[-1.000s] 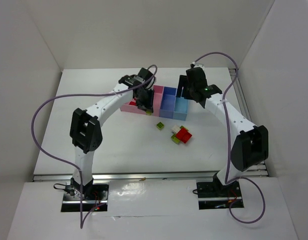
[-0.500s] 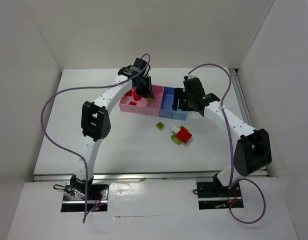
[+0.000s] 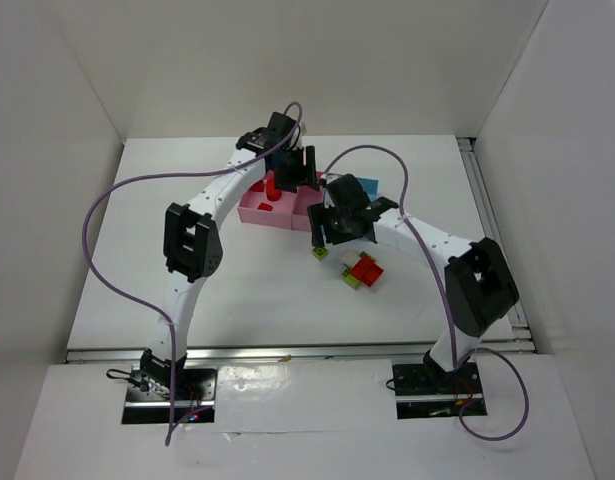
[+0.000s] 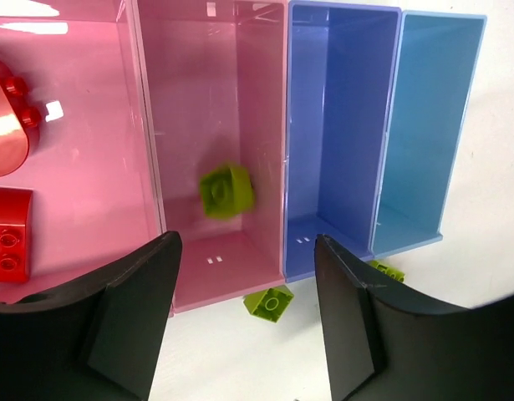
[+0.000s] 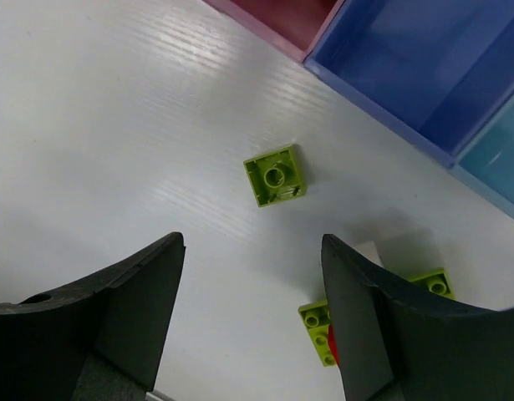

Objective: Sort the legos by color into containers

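Note:
My left gripper (image 4: pixel 246 242) hangs open above the containers, over the narrower pink bin (image 4: pixel 215 83). A yellow-green lego (image 4: pixel 226 190) shows blurred inside that bin, free of the fingers. The wide pink bin (image 4: pixel 81 150) holds red legos (image 4: pixel 7 242). The blue bin (image 4: pixel 340 125) and light blue bin (image 4: pixel 428 125) show nothing inside. My right gripper (image 5: pixel 252 242) is open just above the table, with a single yellow-green lego (image 5: pixel 275 175) lying ahead of its fingertips. From above, this lego (image 3: pixel 318 253) sits below the right gripper (image 3: pixel 327 232).
A cluster of red, white and yellow-green legos (image 3: pixel 364 270) lies on the table right of the single brick; its green pieces (image 5: pixel 319 332) sit near my right finger. My right arm covers most of the blue bins from above. White walls enclose the table.
My left gripper has opened and the yellow-green lego it carried has dropped into the narrower pink bin. My right arm has swung left and down from above the blue bins to over the loose yellow-green lego.

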